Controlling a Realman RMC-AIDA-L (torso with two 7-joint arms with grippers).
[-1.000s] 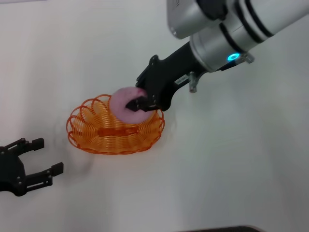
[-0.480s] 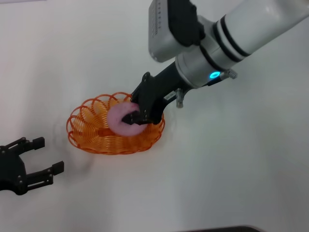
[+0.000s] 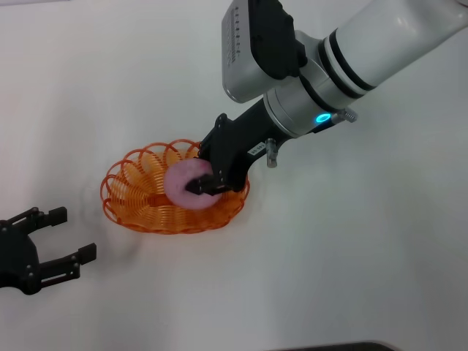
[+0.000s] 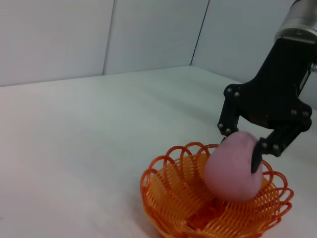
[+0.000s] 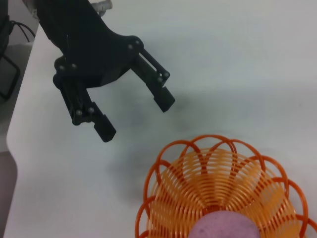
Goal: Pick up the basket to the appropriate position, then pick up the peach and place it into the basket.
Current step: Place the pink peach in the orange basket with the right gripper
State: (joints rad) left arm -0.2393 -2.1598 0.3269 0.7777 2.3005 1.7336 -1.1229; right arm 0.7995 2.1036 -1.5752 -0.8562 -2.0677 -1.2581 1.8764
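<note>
Held between the two black fingers of the right gripper (image 3: 204, 183), the peach (image 3: 184, 186) is seen low inside the basket (image 3: 129, 191), toward the side nearest that arm. The fingers are pressed on opposite sides of the fruit, near its upper edge. Whether the peach rests on the basket's bottom cannot be told.

The peach is round, pink-purple and dull, with a fuzzy look. It is judged to be light and a bit soft, so a gentle squeeze around its widest part should be enough. Its fuzzy skin is not likely to slip.

The basket is made of thin orange wire bent into loops, with a wavy rim. It is judged to be light and springy, and it could be pushed along the smooth white table (image 3: 351, 256) by a bump.

The left gripper (image 3: 70, 235) is parked near the basket, with its fingers spread apart and nothing held.
</note>
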